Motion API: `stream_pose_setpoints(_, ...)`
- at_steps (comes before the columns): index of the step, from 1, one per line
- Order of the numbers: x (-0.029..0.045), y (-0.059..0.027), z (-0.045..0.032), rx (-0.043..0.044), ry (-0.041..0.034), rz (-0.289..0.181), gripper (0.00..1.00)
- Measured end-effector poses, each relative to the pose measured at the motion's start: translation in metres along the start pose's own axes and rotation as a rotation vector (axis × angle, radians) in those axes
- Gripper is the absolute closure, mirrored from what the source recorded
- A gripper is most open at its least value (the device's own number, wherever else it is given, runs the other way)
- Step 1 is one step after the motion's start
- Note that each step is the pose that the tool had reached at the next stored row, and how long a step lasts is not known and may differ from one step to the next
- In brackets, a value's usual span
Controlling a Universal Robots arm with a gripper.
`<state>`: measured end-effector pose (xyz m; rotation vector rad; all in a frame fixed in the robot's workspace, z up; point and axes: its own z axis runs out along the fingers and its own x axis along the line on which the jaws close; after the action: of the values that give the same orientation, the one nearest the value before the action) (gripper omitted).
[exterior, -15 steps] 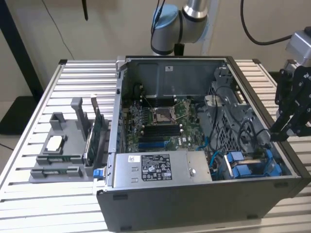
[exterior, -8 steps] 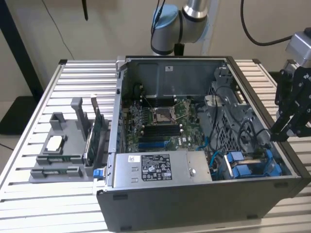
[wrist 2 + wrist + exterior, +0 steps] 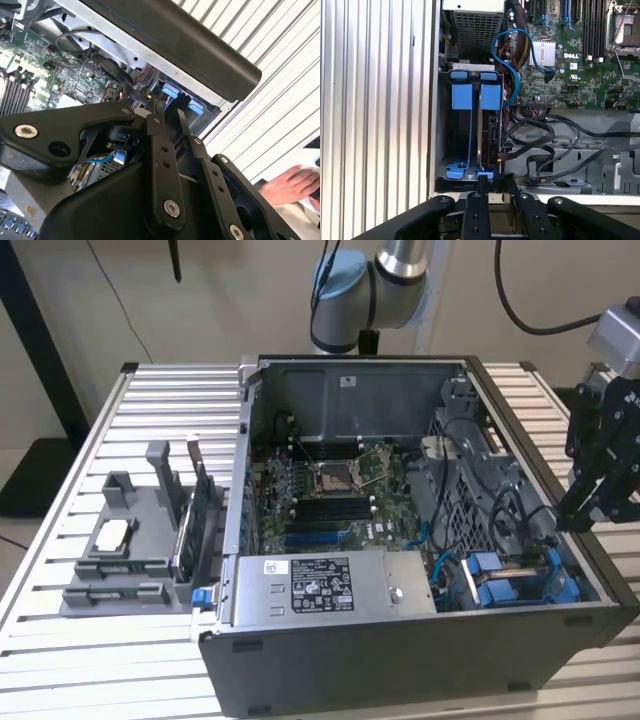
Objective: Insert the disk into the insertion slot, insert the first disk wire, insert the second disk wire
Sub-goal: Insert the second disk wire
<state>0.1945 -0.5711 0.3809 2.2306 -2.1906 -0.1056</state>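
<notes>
My end effector [image 3: 494, 180] hovers empty at the rim of the case [image 3: 400, 660], fingers slightly apart, and the disk [image 3: 490, 97] sits in its corner bay. Black wires [image 3: 535, 132] loop just beside it; I could snag them or clip the rim.

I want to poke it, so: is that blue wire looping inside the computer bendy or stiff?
Probably bendy: the blue wire curves in a loose loop, so a poke would likely swing it aside. It looks thin, so probably light. One end seems to reach the green circuit board, so a hard tug might unplug it.
</notes>
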Motion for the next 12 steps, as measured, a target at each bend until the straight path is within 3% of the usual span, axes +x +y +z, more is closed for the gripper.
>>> stream_pose_setpoints(3, 0.0, 0.0, 0.0001, -0.0054, 0.0005, 0.0, 0.73)
stream_pose_setpoints(5, 0.0, 0.0, 0.0003, -0.0078, 0.0003, 0.0, 0.82)
stream_pose_setpoints(12, 0.0, 0.0, 0.0006, -0.0097, 0.0003, 0.001, 0.82)
